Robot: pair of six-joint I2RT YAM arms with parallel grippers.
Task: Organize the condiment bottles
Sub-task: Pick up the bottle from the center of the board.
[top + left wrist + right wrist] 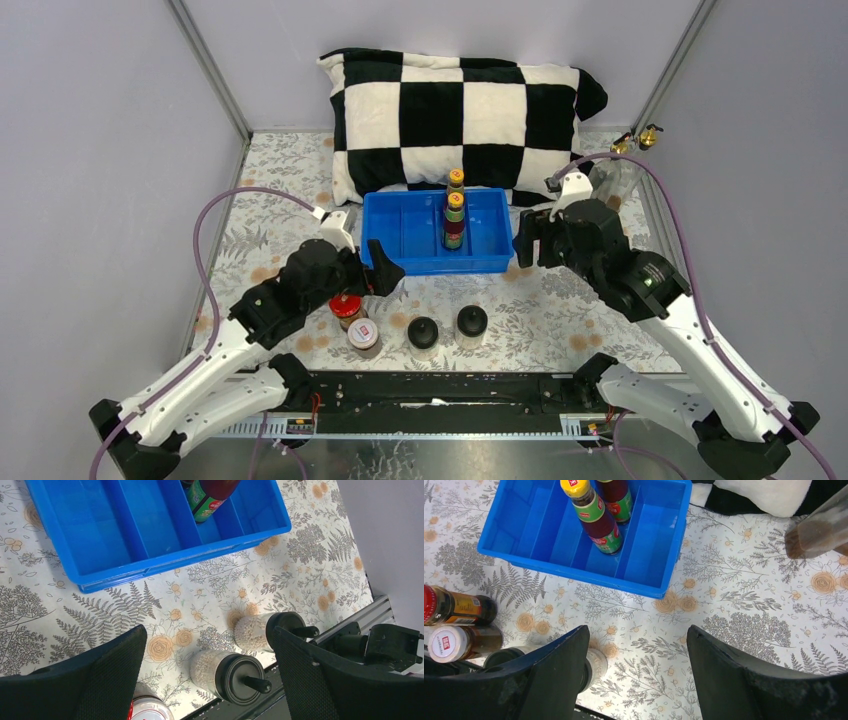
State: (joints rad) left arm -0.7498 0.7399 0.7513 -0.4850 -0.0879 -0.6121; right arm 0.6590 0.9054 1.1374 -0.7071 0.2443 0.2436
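Note:
Two slim yellow-capped sauce bottles [455,214] [456,181] stand in a right-hand compartment of the blue tray [405,262]; the right wrist view shows them too [595,516] [618,497]. The red-lidded jar [346,306], the white-lidded jar [363,335] and two black-capped clear jars [423,332] [471,322] stand in a row at the near edge. Two gold-spouted glass bottles [622,150] [650,134] stand at the far right. My left gripper [365,270] is open and empty above the table, near the black-capped jars [225,670] [257,630]. My right gripper [540,245] [639,655] is open and empty by the tray's right end.
A black-and-white checked pillow [460,110] lies behind the tray. Grey walls close in the left, back and right sides. A metal rail [430,395] runs along the near edge. A flower-patterned cloth [540,300] covers the table.

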